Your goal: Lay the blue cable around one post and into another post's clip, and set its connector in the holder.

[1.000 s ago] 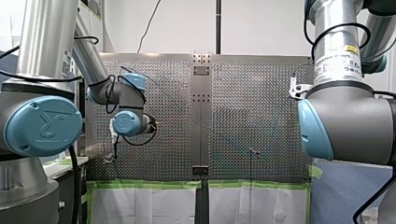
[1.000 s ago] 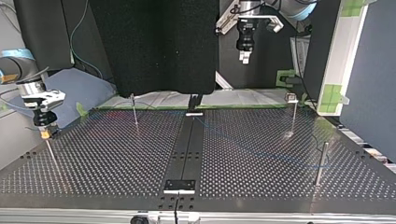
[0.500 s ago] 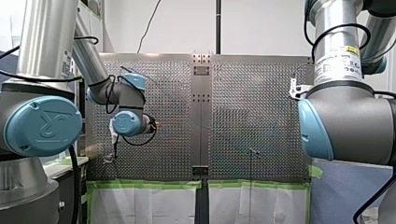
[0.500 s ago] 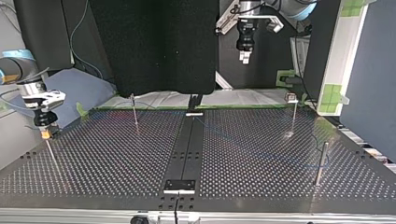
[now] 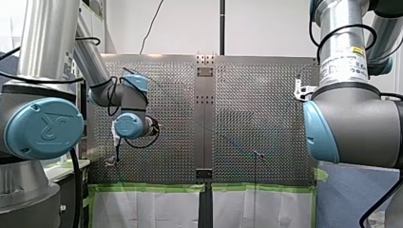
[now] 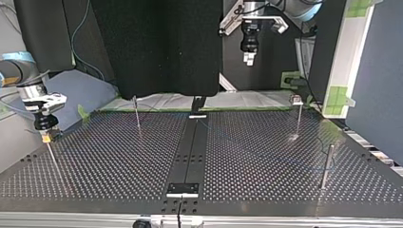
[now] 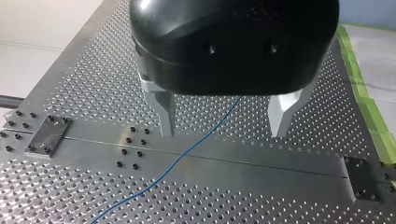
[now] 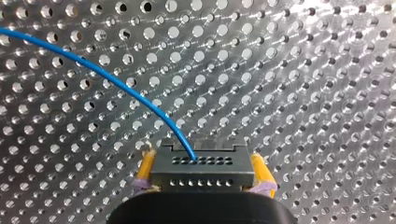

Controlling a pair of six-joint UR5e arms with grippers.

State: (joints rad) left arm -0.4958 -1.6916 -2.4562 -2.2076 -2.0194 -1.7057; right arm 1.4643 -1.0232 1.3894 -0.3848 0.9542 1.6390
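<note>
Right up close in the right wrist view, my right tool (image 8: 203, 163) is clamped tight on the black connector (image 8: 201, 171), with a yellow pad (image 8: 145, 167) pressed against each side of it. The blue cable (image 8: 93, 67) comes out of the connector just ahead of the tool and sweeps away in a long curve over the perforated desk (image 8: 303, 70), which fills everything beyond.

Over to the left wrist view: my left tool (image 7: 223, 116) hangs above the desk with its metal fingers (image 7: 164, 112) spread wide and nothing gripped between them. Below that gap the blue cable runs slantwise across the plain centre rail (image 7: 280, 163) and on over the holes.

Now the top view, nearest first. A silver post (image 6: 325, 166) stands towards the near edge at the view's right. At the view's left a thin post (image 6: 53, 159) rises with my right tool just above its tip; whether they touch I cannot tell. Further back stand a slim post (image 6: 137, 114) left of the rail and a clip-topped post (image 6: 298, 118) at the right. Farthest of all, my left tool hovers high above the desk's far edge, well apart from every post
</note>
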